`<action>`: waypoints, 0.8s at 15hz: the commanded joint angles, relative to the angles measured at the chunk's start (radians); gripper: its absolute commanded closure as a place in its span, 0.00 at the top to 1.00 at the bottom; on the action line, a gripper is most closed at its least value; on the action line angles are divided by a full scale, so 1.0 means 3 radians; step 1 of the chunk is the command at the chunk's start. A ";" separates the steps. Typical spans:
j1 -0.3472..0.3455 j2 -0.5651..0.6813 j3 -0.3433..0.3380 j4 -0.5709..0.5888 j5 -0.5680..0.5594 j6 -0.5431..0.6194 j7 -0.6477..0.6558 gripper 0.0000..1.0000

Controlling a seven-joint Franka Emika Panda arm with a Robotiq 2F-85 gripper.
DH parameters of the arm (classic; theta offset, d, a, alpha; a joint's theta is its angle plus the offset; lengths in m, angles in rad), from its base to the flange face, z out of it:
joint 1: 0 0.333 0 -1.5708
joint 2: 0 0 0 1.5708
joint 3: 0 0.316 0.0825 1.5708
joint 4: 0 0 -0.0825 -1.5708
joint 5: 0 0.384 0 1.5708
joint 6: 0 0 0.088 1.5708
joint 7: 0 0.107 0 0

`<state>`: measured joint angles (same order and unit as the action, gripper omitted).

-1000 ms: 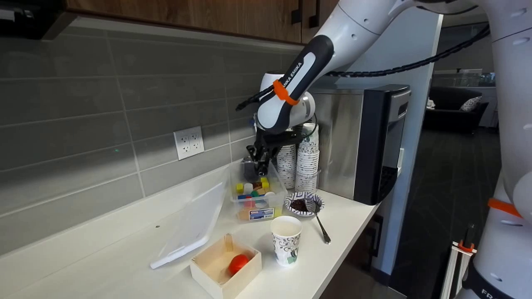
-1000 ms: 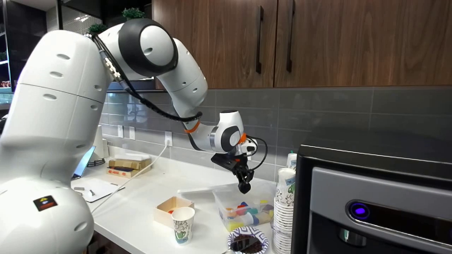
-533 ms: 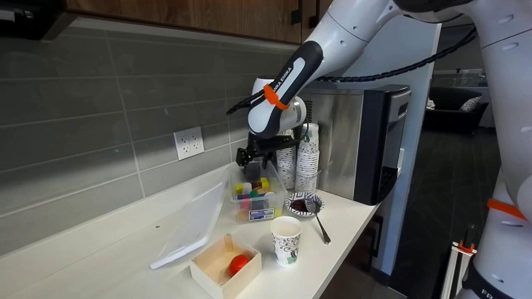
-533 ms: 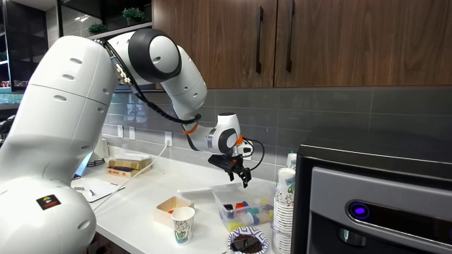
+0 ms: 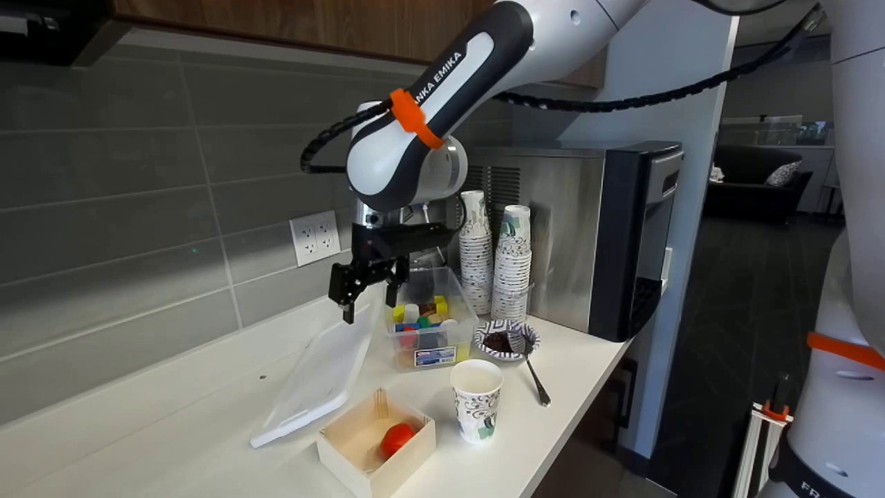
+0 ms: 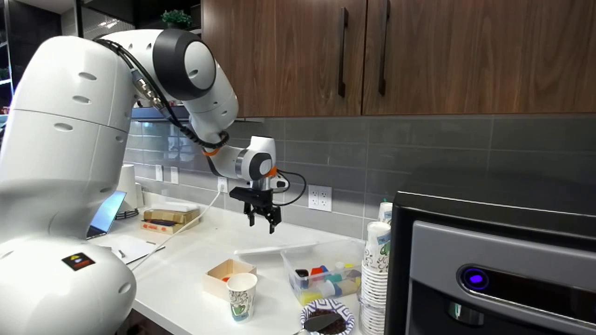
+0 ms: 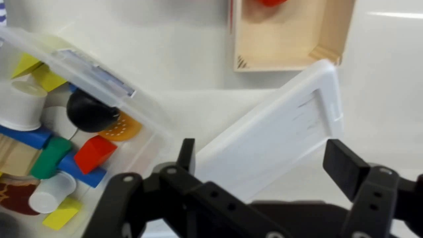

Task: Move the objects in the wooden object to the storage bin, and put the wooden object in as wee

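Note:
The wooden object, a pale shallow box (image 5: 352,439) (image 6: 216,286), stands on the counter in both exterior views. Inside it lies a rounded red item (image 5: 396,440), cut by the top edge in the wrist view (image 7: 271,2). The clear storage bin (image 5: 460,339) (image 6: 291,270) contains colourful pieces, among them a round black item (image 7: 91,112) near its wall. My gripper (image 5: 371,305) (image 6: 262,224) hangs in the air beside the bin, above the translucent lid. Its fingers are wide apart in the wrist view (image 7: 261,147), open with nothing between them.
The flat translucent lid (image 7: 264,138) lies between box and bin. A paper cup (image 5: 477,408) stands beside the box. Near the bin are a patterned bowl (image 6: 347,318) with a utensil in it and stacked cups (image 5: 511,277). The tiled wall (image 5: 124,263) runs behind.
A second ago the fingers were together over the bin around something dark. They have opened, a black item now shows in the bin, and the gripper has moved off towards the lid.

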<state>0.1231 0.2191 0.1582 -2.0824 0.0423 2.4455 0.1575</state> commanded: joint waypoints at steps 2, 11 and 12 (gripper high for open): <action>0.0212 -0.0034 0.0080 0.0230 0.0098 -0.0947 0.0129 1.00; 0.0265 0.0478 0.0080 0.0330 0.0320 -0.1296 0.0178 1.00; 0.0267 0.0556 0.0081 0.0349 0.0336 -0.1261 0.0165 1.00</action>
<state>0.1977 0.3094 0.1891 -2.0112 0.1109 2.0351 0.2172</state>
